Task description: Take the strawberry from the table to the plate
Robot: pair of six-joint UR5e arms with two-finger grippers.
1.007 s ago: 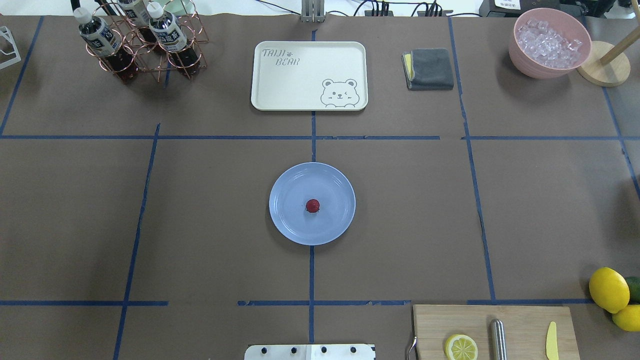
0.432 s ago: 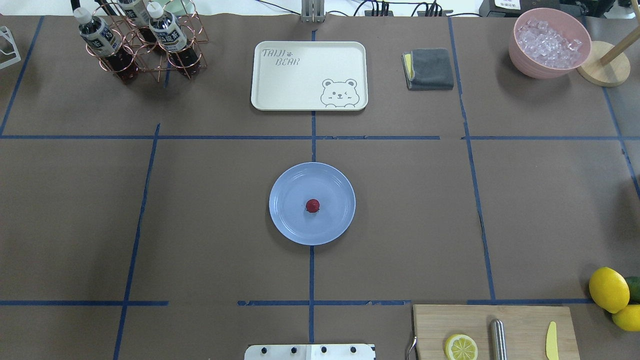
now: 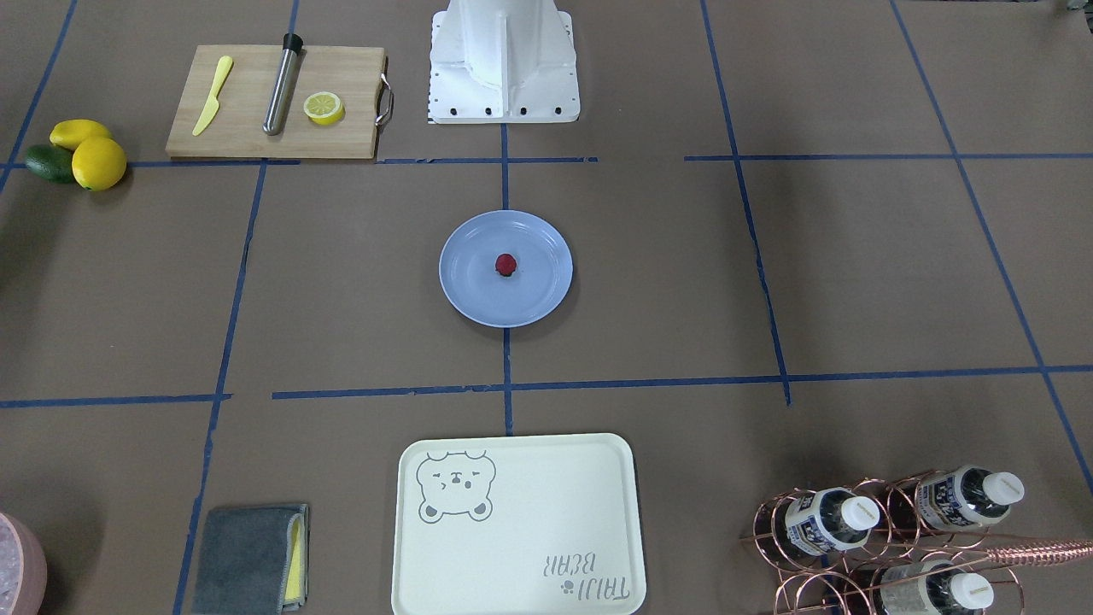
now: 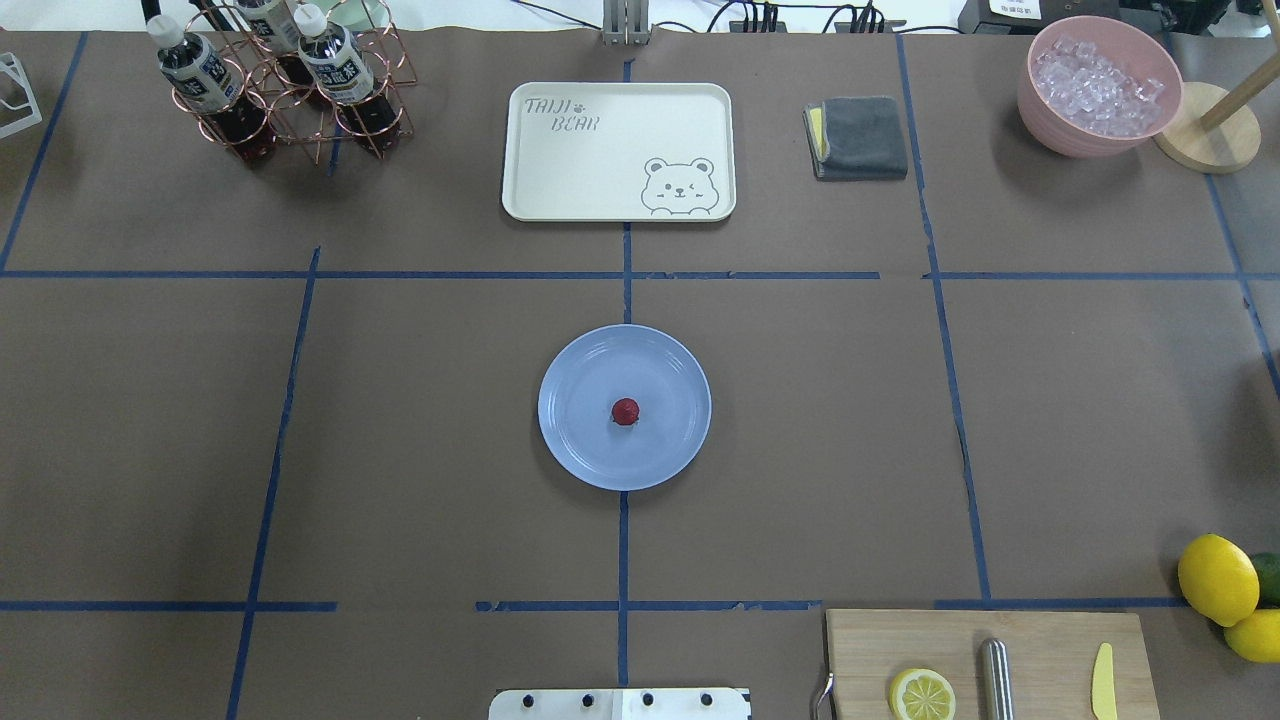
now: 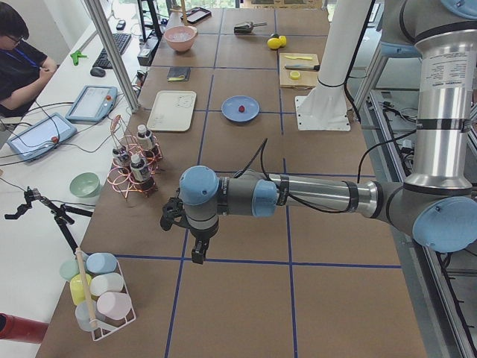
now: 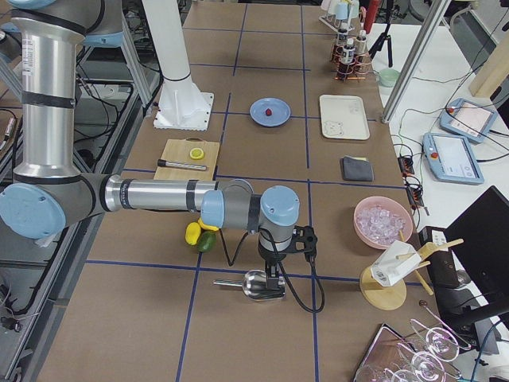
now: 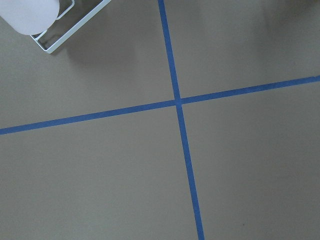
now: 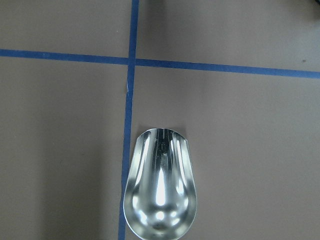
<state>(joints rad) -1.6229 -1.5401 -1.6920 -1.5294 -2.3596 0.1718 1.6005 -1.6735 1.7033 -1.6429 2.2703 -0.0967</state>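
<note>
Strawberry [image 4: 625, 411] sits dead centre on the plate [image 4: 580, 455] mid bench [image 4: 400, 450], so the job looks done, hence left claw [image 5: 196, 252] and right claw [image 6: 273, 278] parked over opposite bench ends, open or closed I can't tell.

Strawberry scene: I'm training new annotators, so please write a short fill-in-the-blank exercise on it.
The strawberry lies on the light blue ____.
The cream tray bears a drawing of a ____.
The pink bowl holds ____ cubes.
Missing words: plate; bear; ice.
</note>
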